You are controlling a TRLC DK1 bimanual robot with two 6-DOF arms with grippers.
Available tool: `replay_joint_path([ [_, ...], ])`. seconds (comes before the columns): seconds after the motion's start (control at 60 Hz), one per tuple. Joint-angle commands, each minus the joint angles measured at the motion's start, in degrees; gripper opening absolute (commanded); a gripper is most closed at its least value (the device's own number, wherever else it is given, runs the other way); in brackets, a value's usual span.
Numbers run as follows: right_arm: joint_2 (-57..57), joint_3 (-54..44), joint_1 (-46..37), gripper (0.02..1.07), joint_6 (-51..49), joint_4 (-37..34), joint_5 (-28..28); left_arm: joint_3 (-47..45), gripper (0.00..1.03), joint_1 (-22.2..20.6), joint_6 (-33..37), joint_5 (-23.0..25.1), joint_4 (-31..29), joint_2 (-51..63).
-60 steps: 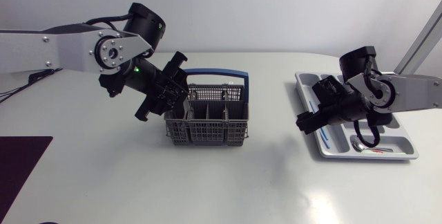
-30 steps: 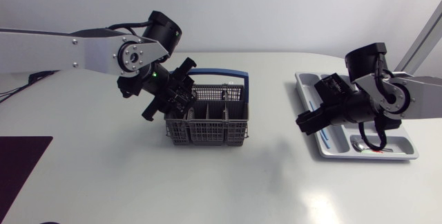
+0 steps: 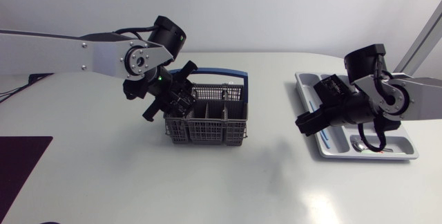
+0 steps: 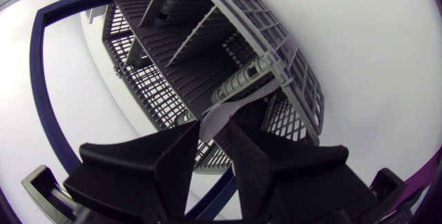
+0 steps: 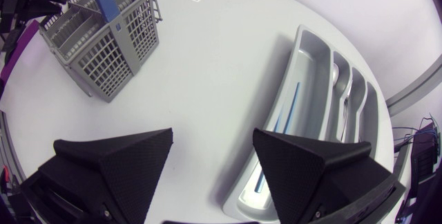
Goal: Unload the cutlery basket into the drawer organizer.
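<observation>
Left claw (image 4: 213, 135) pinched a pale handle (image 4: 222, 110) inside the basket (image 3: 207, 133), presumably to lift it; right claw (image 5: 212, 141) hung wide beside the organizer (image 5: 314, 72).

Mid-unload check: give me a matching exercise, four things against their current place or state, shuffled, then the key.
Things
1. left end effector
2. right end effector
3. handle of the cutlery basket
4. spoons

Places or states
A. blue, raised over the cutlery basket
B. lying in the drawer organizer
C. open, empty, above the table beside the drawer organizer
D. down at the cutlery basket's end compartment

Pairs: 1-D, 2-C, 3-A, 4-B
</observation>
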Motion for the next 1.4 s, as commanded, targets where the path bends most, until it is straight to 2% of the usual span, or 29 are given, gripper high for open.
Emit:
replay_joint_path([
  [0.0, 0.4, -1.2, 0.5, 0.86, 1.4, 0.7, -0.2, 1.3, 0.30, -0.3, 1.7, -0.6, -0.3, 1.8],
  [0.417, 0.9, -1.2, 0.5, 0.86, 1.3, 1.0, -0.2, -0.3, 0.24, -0.5, 1.7, -4.9, -0.4, 2.1],
  [0.833, 0.3, -1.6, 0.5, 0.86, 1.1, 0.9, -0.2, -0.5, 0.20, -1.3, 0.4, -5.4, -1.7, 2.4],
  [0.867, 0.2, -1.6, 0.5, 0.86, 1.0, 0.9, -0.2, 0.0, 0.05, -1.4, 0.0, -6.3, -3.3, 2.9],
  [0.883, 0.1, -1.7, 0.5, 0.86, 1.0, 0.9, -0.2, 0.4, 0.03, -1.5, -0.6, -6.8, -4.2, 3.2],
  [0.933, 0.0, -1.7, 0.5, 0.86, 1.0, 0.9, -0.2, 1.2, 0.03, -1.8, -1.9, -7.0, -6.2, 3.7],
  [1.383, -1.1, -1.9, 1.4, 0.86, 1.4, 0.5, -0.2, 0.2, 0.03, -3.0, -3.6, -7.6, -6.5, -0.7],
])
